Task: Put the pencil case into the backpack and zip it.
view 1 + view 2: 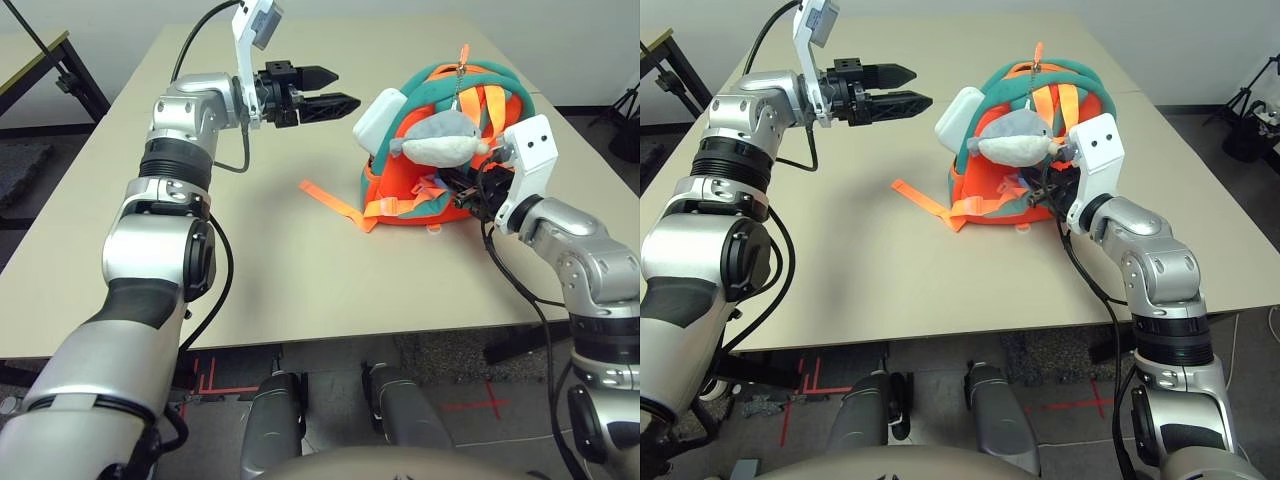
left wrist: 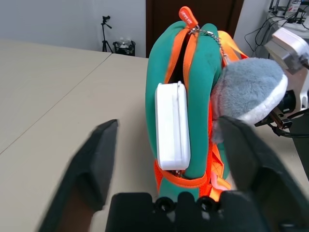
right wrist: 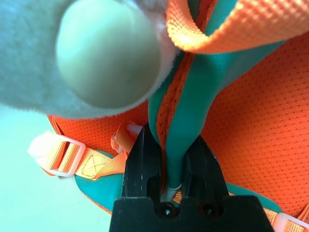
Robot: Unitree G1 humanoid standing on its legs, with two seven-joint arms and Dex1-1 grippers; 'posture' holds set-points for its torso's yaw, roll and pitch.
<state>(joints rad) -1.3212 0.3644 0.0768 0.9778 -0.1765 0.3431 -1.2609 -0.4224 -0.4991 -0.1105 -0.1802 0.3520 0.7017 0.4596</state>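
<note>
"Two grippers, and what is each one doing?"

"From where I stand, the left gripper (image 1: 346, 88) has its black fingers wide apart with nothing between them, just short of the bag. The right gripper (image 3: 172, 134) is pinched on the teal fabric trim (image 3: 186, 113) of the small orange-and-teal backpack (image 1: 396, 182), bracing it, I'd say."

"And the case?"

"That flat white pencil case with rounded corners (image 2: 172, 126) is upright in the bag's side opening (image 2: 177, 62), between the orange zip edges, with a good part of it sticking out. I'd judge the step in hand is pushing it the rest of the way in."

"How would you do that well?"

"Keep the right grip firm, so the bag doesn't slide or tip on the pale table (image 1: 270, 250). Bring the left fingers closer together, then press squarely on the case's outer edge, toward the middle of the bag. A push at one corner could twist it and catch it on the teeth."

"Then the zip?"

"Only once the case sits inside the edges. Take the orange zip pull (image 2: 188, 17) at the top, and mind the grey-and-white plush fish (image 2: 248, 89) hanging close by."
</note>
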